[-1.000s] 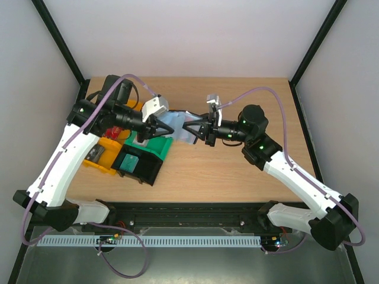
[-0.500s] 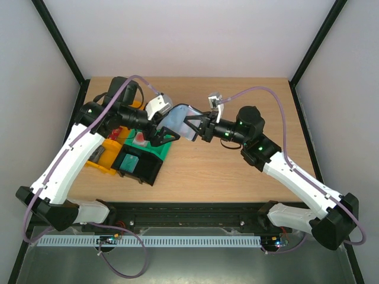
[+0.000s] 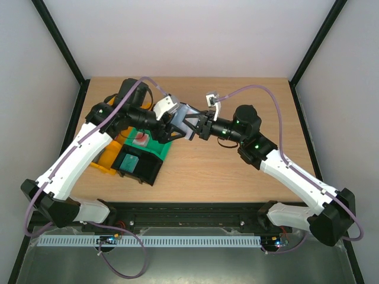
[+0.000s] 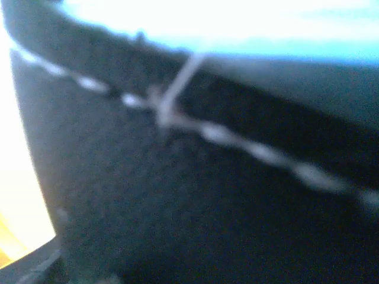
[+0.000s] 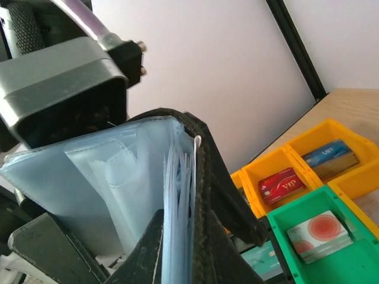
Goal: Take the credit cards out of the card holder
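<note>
Right gripper [image 3: 190, 126] pinches the card holder [image 5: 204, 171] by one edge; left gripper [image 3: 169, 127] beside it, fingers spread; best reach into one pocket [image 5: 89, 177], nip what's inside, draw straight out.

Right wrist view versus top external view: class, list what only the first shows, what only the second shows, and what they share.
Only the right wrist view: a red card printed VIP and a blue card in the yellow plastic tray. Only the top external view: the white-and-black right arm. Both: that tray, the black fabric card holder with clear pockets, and the green plastic bin holding a white card with red circles.
</note>
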Available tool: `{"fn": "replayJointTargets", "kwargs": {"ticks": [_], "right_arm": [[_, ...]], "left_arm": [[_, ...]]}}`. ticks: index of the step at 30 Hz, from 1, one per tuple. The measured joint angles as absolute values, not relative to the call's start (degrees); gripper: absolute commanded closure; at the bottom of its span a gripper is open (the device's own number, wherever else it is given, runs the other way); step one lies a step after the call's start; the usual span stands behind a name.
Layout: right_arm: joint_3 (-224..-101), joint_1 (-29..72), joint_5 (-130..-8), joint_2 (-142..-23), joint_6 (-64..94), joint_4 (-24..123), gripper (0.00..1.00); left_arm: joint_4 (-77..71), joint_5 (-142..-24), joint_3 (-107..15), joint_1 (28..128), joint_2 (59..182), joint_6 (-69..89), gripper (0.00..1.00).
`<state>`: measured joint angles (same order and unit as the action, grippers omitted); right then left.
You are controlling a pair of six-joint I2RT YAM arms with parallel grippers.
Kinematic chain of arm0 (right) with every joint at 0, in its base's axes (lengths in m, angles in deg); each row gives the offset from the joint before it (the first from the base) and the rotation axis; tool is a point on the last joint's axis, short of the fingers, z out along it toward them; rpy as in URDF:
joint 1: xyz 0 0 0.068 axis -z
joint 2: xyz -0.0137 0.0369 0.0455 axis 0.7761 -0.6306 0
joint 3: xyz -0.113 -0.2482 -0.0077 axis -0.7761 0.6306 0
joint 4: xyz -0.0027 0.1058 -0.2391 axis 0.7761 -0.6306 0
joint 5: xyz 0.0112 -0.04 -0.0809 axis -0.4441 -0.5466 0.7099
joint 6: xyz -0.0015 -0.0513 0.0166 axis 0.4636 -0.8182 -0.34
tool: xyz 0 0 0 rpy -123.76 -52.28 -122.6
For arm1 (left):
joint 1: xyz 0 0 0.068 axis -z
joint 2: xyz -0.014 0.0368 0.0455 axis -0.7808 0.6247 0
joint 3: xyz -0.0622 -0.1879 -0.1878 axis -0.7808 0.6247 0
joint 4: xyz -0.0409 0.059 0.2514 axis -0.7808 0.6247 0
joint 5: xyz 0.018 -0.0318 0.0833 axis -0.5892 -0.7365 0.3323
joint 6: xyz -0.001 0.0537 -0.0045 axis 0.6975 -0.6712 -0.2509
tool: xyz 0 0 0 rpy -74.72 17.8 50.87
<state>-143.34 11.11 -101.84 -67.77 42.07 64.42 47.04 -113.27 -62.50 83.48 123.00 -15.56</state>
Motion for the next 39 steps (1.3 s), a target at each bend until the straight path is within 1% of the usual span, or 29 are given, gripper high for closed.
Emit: {"fn": "replayJointTargets", "kwargs": {"ticks": [2,5,6,7,8,9,10,12,14,16,18,19,21,25,28,32,39], "right_arm": [[-143.3,11.1,-102.2,-68.0,43.2,65.4,0.98],[-143.3,11.2,-102.3,-68.0,43.8,66.2,0.98],[-143.3,11.2,-102.4,-68.0,43.7,66.3,0.98],[-143.3,11.3,-102.6,-68.0,43.4,66.2,0.98],[-143.3,11.3,-102.8,-68.0,43.0,66.1,0.98],[-143.3,11.5,-103.5,-68.0,42.1,66.2,0.95],[-143.4,11.5,-104.1,-67.9,41.1,66.3,0.88],[-143.4,11.4,-104.7,-67.4,39.4,65.9,0.68],[-143.8,11.4,-103.8,-66.8,39.1,64.3,0.46],[-143.9,11.2,-102.1,-65.8,38.1,62.4,0.28],[-143.9,11.2,-100.9,-63.8,36.6,60.4,0.19],[-143.9,11.1,-100.6,-62.6,35.6,59.5,0.16],[-143.9,10.9,-100.2,-60.3,33.5,58.0,0.14],[-143.6,10.9,-99.7,-57.3,29.5,55.4,0.14],[-142.8,10.9,-99.9,-57.3,27.4,54.4,0.21],[-142.0,10.9,-101.9,-58.0,25.4,52.7,0.32],[-141.9,10.9,-103.5,-59.5,23.1,51.3,0.37]], "left_arm": [[46.8,-113.1,-62.5,83.8,123.3,-15.2,0.52],[46.6,-113.5,-62.5,83.8,123.1,-15.7,0.81],[46.8,-113.6,-62.5,83.8,123.0,-15.4,0.89],[47.0,-114.0,-62.5,83.8,122.8,-15.3,0.95],[47.3,-114.3,-62.5,83.8,122.6,-15.2,0.98],[47.8,-114.9,-62.5,83.5,122.4,-14.9,0.98],[48.2,-115.8,-62.5,83.3,122.2,-14.5,0.98],[48.7,-116.8,-62.6,83.1,121.9,-14.1,0.98],[48.3,-116.9,-62.6,82.8,121.8,-14.7,0.98],[48.3,-116.9,-62.6,82.4,121.8,-15.4,0.98],[48.2,-116.9,-62.6,81.0,121.8,-15.6,0.98],[48.2,-117.2,-62.6,80.1,121.8,-15.7,0.98],[48.2,-118.8,-62.6,79.3,121.8,-16.1,0.98],[48.7,-122.1,-62.6,78.6,121.5,-17.5,0.98],[50.3,-124.2,-62.6,77.5,121.5,-18.4,0.98],[51.5,-126.0,-62.6,76.6,121.4,-19.5,0.98],[52.8,-128.2,-62.7,76.3,121.1,-20.8,0.98]]}}
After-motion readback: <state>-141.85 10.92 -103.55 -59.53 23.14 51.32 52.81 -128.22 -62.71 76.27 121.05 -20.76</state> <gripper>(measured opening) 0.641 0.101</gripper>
